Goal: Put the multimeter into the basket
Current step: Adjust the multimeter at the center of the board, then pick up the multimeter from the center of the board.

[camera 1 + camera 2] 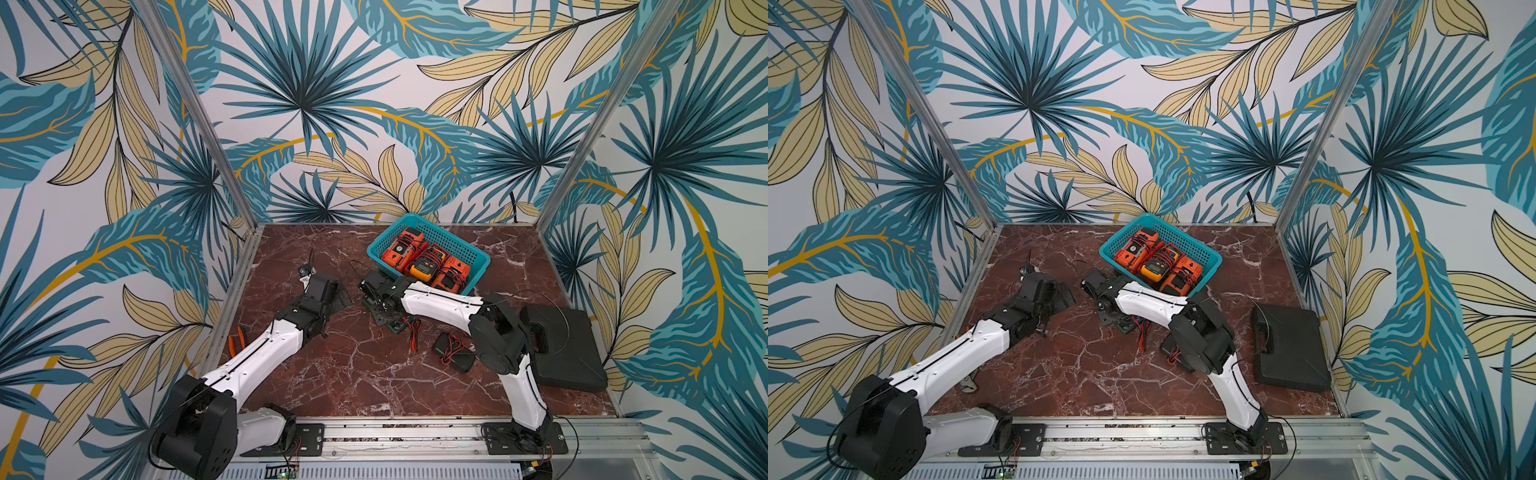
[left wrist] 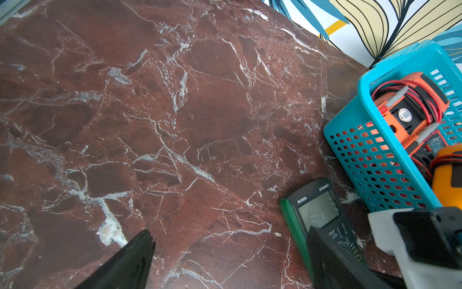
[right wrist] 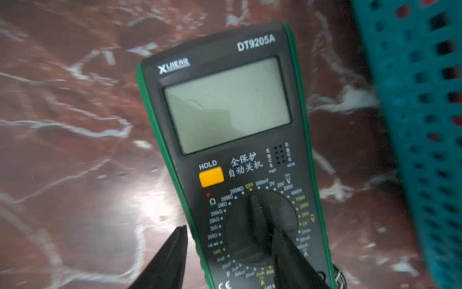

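A black multimeter point(image 3: 225, 105) with a green surround lies face up on the red marble table, close beside the teal basket point(image 3: 425, 100). My right gripper point(image 3: 230, 229) is open over its lower half, with one finger near the green side and the other over the face by the dial. Both top views hide most of the meter under that gripper point(image 1: 376, 305); only a green end point(image 1: 395, 327) shows. The basket point(image 1: 451, 237) stands at the back, holding two orange meters and a yellow one point(image 1: 428, 259). My left gripper point(image 2: 231, 232) hovers open and empty, left of the meter point(image 2: 317, 207).
A black carrying case point(image 1: 569, 349) lies at the right edge. A black pouch with red leads point(image 1: 453, 353) sits near the right arm's elbow, and loose red and black leads point(image 1: 413, 332) lie beside the meter. Orange-handled pliers point(image 1: 237, 338) rest at the left edge.
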